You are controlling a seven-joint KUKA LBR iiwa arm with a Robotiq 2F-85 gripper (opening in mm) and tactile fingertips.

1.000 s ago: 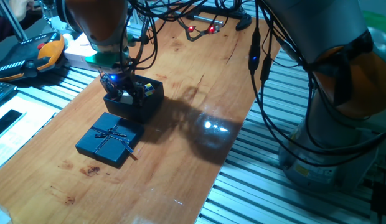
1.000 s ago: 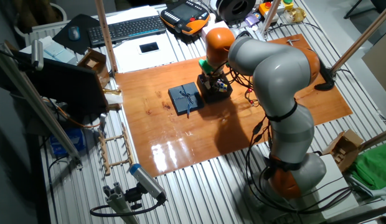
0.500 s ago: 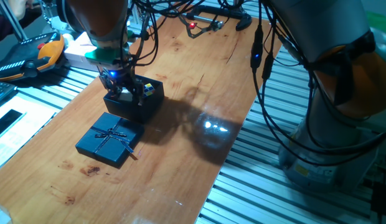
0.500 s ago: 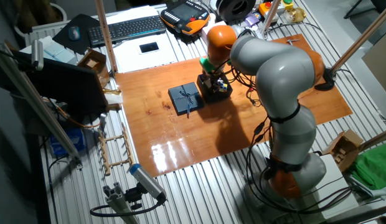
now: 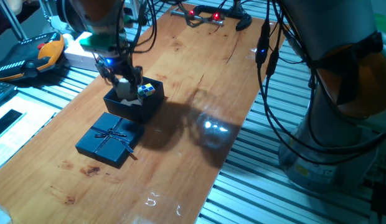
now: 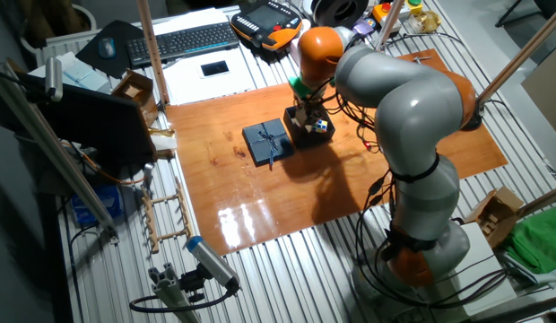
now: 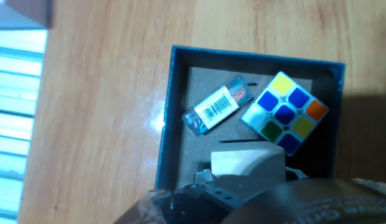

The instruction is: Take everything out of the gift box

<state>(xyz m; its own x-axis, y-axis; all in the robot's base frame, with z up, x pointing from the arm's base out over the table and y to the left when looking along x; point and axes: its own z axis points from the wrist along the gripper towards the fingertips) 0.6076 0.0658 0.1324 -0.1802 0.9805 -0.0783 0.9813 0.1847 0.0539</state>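
Observation:
The navy gift box (image 5: 136, 104) stands open on the wooden table, its grey floor (image 7: 199, 140) showing in the hand view. My gripper (image 5: 123, 86) hangs over the box's left part, shut on the white block (image 7: 246, 163), which is raised off the floor. The multicoloured puzzle cube (image 7: 285, 112) still lies inside near the far right corner, beside a small clear packet with a barcode label (image 7: 218, 107). In the other fixed view the same cube (image 6: 320, 126) shows in the box (image 6: 310, 133). The ribboned lid (image 5: 110, 138) lies flat in front of the box.
An orange teach pendant (image 5: 30, 56) and a white pad (image 5: 78, 56) sit left of the table. Cables with red lights (image 5: 202, 14) lie at the far end. The robot's base (image 5: 330, 124) stands beyond the table's right edge. A keyboard (image 6: 184, 40) is behind.
The gripper has risen, bringing the white block up with it. The puzzle cube, box and lid have stayed where they were.

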